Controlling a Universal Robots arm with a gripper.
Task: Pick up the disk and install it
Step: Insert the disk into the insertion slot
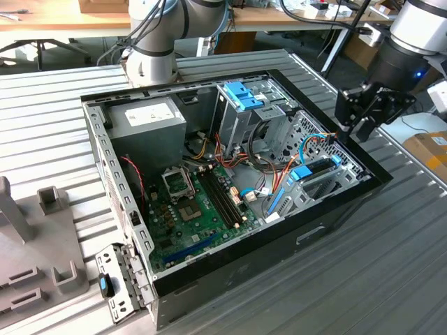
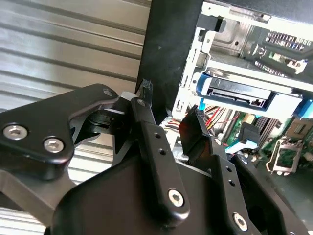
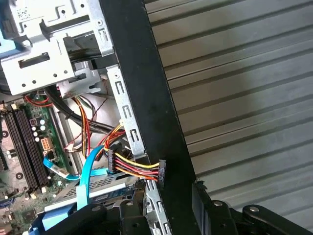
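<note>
The disk (image 1: 316, 169) lies in a low bay of the open computer case (image 1: 265, 241), at the exterior view's right, with its light-blue bracket around it. The second wrist view shows the disk (image 2: 239, 94) from its connector end, seated in the metal bay. My gripper (image 1: 357, 115) hangs over the case's right wall, a short way from the disk. In the second wrist view the gripper (image 2: 170, 103) is open, with nothing between its two black fingers (image 2: 146, 122) and the case's black wall behind the gap.
Inside the case are a grey power-supply box (image 1: 147, 118), a tall metal cage with blue tabs (image 1: 244, 94), the motherboard (image 1: 202, 202) and loose coloured cables (image 3: 132, 169). Grey fixtures (image 1: 42, 230) stand at the exterior view's left. The ribbed metal table (image 1: 391, 265) surrounds the case.
</note>
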